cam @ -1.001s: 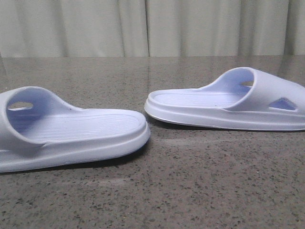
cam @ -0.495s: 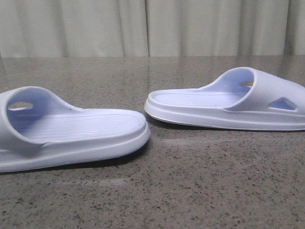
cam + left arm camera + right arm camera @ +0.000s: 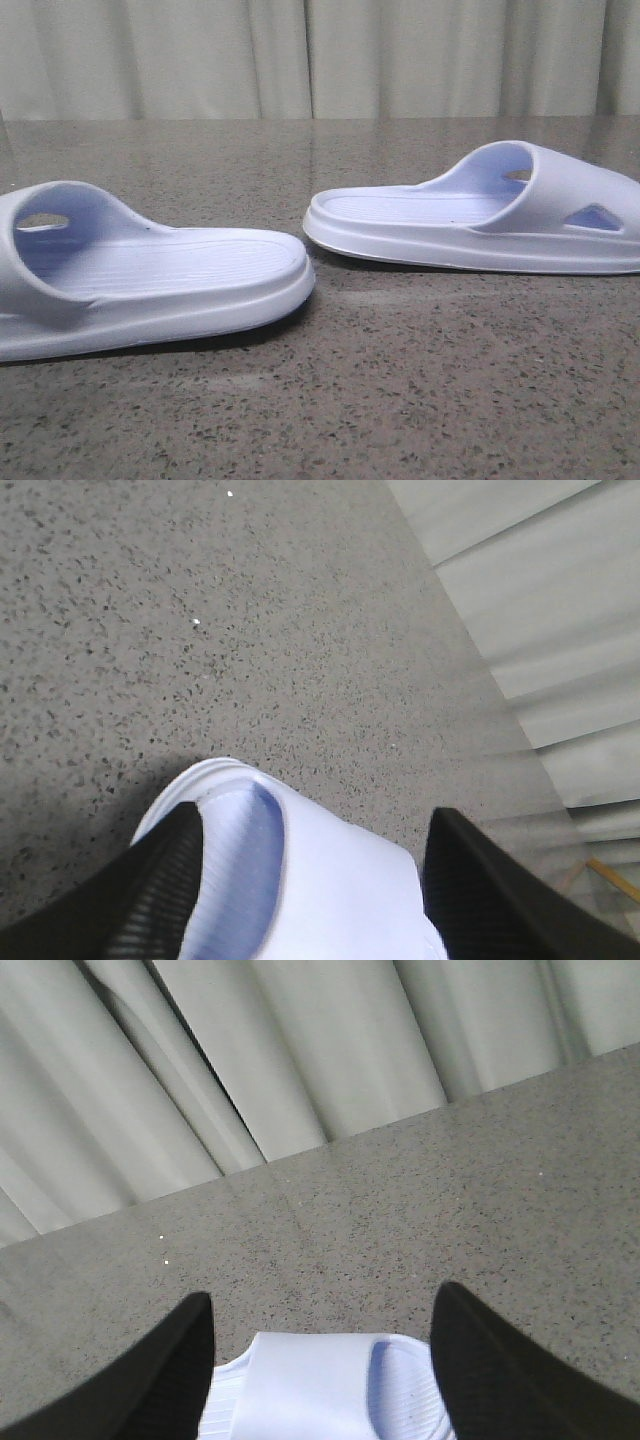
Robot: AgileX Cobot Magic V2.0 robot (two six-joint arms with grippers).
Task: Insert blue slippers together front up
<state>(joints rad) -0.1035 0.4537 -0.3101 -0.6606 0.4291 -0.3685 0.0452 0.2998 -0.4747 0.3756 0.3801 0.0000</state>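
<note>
Two pale lavender-blue moulded foam slide sandals lie soles-down on the speckled grey stone tabletop (image 3: 420, 380), heels nearly meeting at the middle, apart. The left-hand slipper (image 3: 150, 275) sits nearer, its strap end cut off at the frame edge; the right-hand slipper (image 3: 480, 215) lies farther back. The left gripper (image 3: 310, 880) hangs over one slipper (image 3: 300, 880), black fingers (image 3: 150, 890) spread either side of it. The right gripper (image 3: 320, 1380) likewise straddles a slipper (image 3: 320, 1385), fingers (image 3: 500, 1370) spread wide. Whether any finger touches foam, I can't make out.
</note>
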